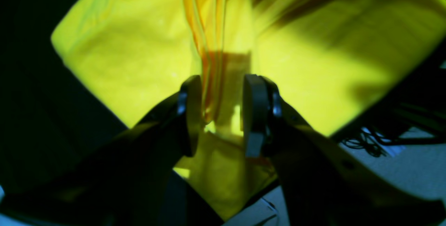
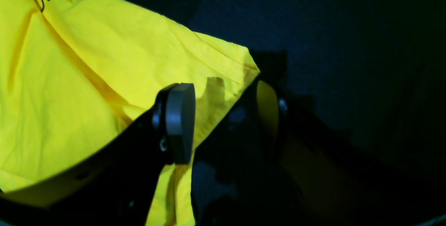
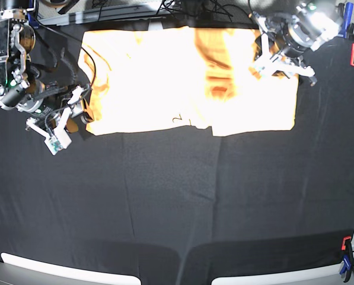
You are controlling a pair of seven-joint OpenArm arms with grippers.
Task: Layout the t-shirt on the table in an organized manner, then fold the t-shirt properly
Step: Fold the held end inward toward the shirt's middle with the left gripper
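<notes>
Covering the far half of the black tabletop [image 3: 177, 202], the t-shirt [image 3: 165, 89] lies spread but still rumpled, so layout is nearly done and folding is left. The left hand [image 1: 223, 114] is part-way open over a raised fabric ridge; the right hand [image 2: 226, 121] stands apart, astride a shirt corner.

Left arm, at the far right of the base view: reaches in from the back corner, wrist bent down, its left pincer [image 1: 223, 114] with jaws part-way apart and a bunched ridge of the t-shirt [image 1: 139, 55] below the pads, not pinched. Right arm, at the far left: elbow folded, wrist angled low toward the table [image 3: 177, 202]. Its right pincer [image 2: 226, 121] stands wide, one finger over the cloth's corner, the other beside it.
</notes>
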